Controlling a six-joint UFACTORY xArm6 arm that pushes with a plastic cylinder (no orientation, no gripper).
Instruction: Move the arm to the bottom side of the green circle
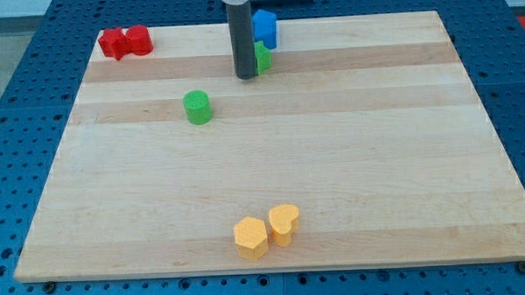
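Since the task is to reach the bottom side of the green circle point(197, 107), that block comes first: it stands alone in the upper left-centre of the frame, on the pale wooden surface point(377, 178), with open board all round it and especially below it. My tip point(246, 75) is up and to the right of it, near the top centre, well apart from it. There is no claw here, only a plain dark rod, so nothing is held or opened. Right beside my tip, on its right, sits a second green block point(262, 57), partly hidden by the rod, so its shape cannot be made out; whether they touch I cannot tell. Just above that is a blue block point(264, 27). Two red blocks point(125, 41) sit touching in the upper left corner. At the bottom centre a yellow hexagon point(251, 237) and a yellow heart point(283, 223) lie side by side. As I judge it, the approach has hardly begun: my tip should swing down and leftward, passing clear of the circle's right edge so as not to nudge it.
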